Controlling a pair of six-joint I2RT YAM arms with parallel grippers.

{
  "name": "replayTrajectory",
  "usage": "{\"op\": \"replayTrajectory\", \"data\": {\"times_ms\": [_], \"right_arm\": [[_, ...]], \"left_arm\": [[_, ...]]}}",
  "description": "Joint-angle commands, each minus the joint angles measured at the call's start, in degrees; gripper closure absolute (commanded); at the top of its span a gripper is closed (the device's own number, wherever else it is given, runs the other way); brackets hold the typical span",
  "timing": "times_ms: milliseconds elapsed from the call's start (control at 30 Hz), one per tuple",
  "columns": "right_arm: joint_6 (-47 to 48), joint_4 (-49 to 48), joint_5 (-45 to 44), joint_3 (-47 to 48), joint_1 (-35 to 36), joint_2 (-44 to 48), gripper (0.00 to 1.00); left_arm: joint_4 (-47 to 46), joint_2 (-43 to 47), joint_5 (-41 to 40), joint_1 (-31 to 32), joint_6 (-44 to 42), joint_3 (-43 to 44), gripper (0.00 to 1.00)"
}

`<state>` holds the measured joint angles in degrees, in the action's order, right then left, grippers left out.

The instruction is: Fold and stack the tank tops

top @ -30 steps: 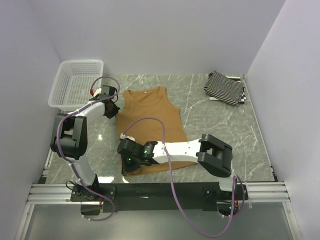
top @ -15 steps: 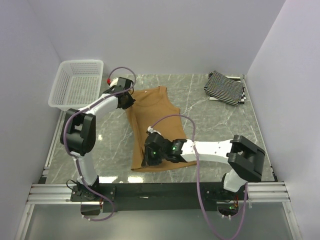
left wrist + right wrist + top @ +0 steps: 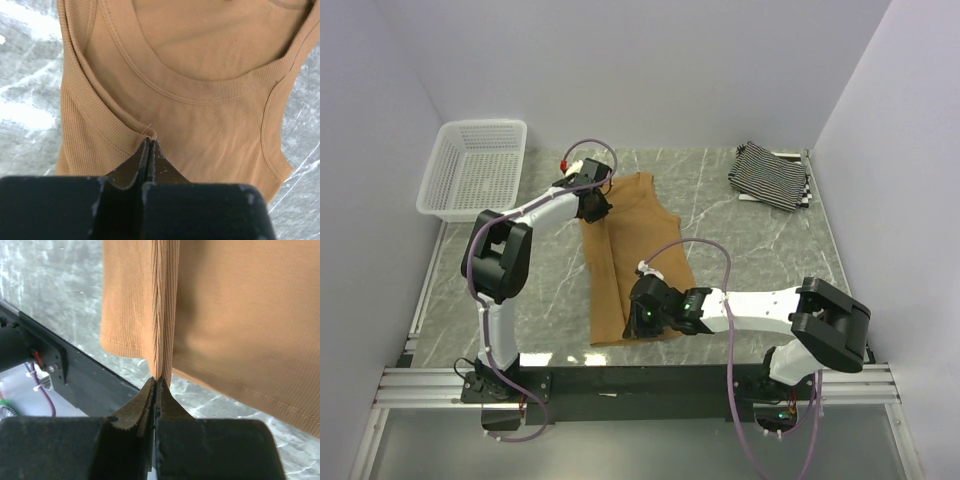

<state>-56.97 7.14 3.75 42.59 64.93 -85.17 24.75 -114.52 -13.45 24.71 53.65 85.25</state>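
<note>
Centre frame: tan tank top (image 3: 642,235), long axis top-to-bottom, left side lifted; left gripper (image 3: 149,142) pinched on upper armhole edge; right gripper (image 3: 156,381) clamped on lower hem; flat half lies rightward of both; striped stack (image 3: 770,175) upper right.

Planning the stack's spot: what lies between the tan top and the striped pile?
Only bare marble table lies between the tan top and the striped pile, per the top view.

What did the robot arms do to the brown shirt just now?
The left pincer and right pincer, each shut on the edge of the tan top, swung toward the right and folded that side over, so the top looks narrower. The striped tops and the basket stayed put.
</note>
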Motion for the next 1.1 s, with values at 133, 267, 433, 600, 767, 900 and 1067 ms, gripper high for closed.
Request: {"op": "replayTrajectory", "data": {"times_ms": [133, 267, 433, 600, 767, 900, 1067], "right_arm": [[-0.86, -1.60, -2.17, -3.91, -0.68, 3.51, 1.00], [-0.78, -1.77, -2.52, -5.23, -1.03, 4.13, 1.00], [-1.21, -2.13, -3.13, -6.90, -1.21, 4.48, 1.00], [-1.56, -3.01, -3.22, -8.57, -1.21, 4.66, 1.00], [-1.57, -2.74, -3.57, -8.75, -1.29, 4.57, 1.00], [-1.57, -1.43, -4.97, -9.01, -1.29, 5.53, 1.00], [-1.74, 0.85, -6.73, -8.75, -1.20, 7.29, 0.83]], "left_arm": [[-0.50, -1.85, -1.93, 1.22, 0.93, 3.87, 0.99], [-0.84, -2.64, -1.93, 1.83, 0.67, 4.22, 0.99], [-1.02, -3.69, -1.75, 2.54, 0.23, 4.83, 1.00], [-1.46, -4.31, -1.75, 2.80, -0.21, 4.75, 0.99], [-2.78, -4.05, -1.23, 2.89, -0.91, 3.78, 0.96], [-5.41, -3.17, 0.88, 3.06, -2.58, 2.90, 0.84], [-9.36, -0.36, 3.52, 3.06, -5.39, 2.11, 0.66]]}}
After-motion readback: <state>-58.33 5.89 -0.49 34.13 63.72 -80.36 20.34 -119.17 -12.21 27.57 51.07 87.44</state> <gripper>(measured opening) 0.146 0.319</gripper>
